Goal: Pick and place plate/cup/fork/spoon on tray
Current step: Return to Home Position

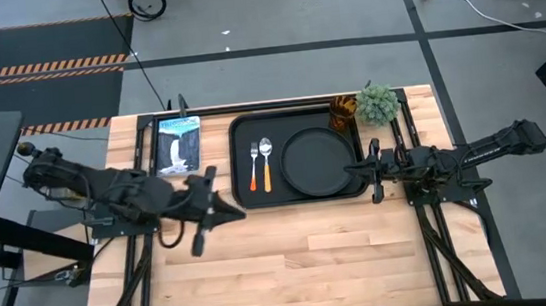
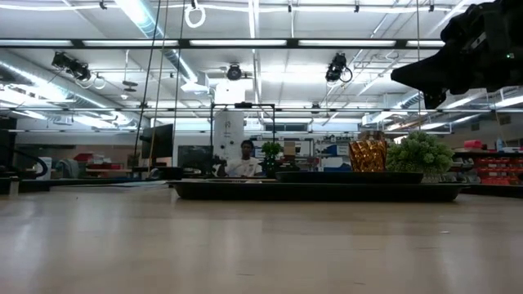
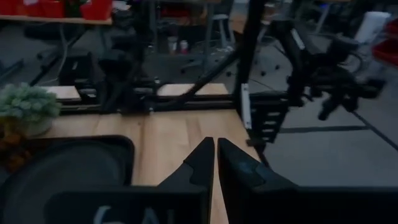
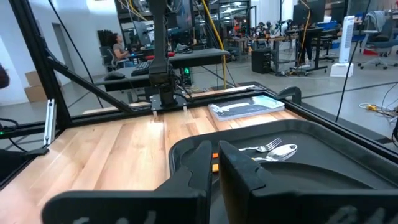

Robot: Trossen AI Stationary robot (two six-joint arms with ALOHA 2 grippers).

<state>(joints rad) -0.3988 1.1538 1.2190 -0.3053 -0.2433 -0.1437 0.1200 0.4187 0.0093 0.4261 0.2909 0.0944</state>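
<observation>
Black tray (image 1: 295,123) is set at the counter's (image 1: 294,261) far edge, with bare wood all along the near half. On it the plate (image 1: 318,161) fills the right part, the fork (image 1: 253,165) and spoon (image 1: 266,162) lie side by side left of it, and the cup (image 1: 342,113) stands at the far right corner, just beside a potted plant (image 1: 378,104). A picture card (image 1: 178,144) lies left of the tray. The left pincer (image 1: 208,211) is held over open wood off the tray's near left corner, clenched, with nothing in it. The right pincer (image 1: 374,170) is held at the tray's right rim beside the plate, likewise clenched and empty. Grey floor with hazard striping surrounds the counter. In the low view a seated person (image 2: 245,161) is seen in the workshop behind.
</observation>
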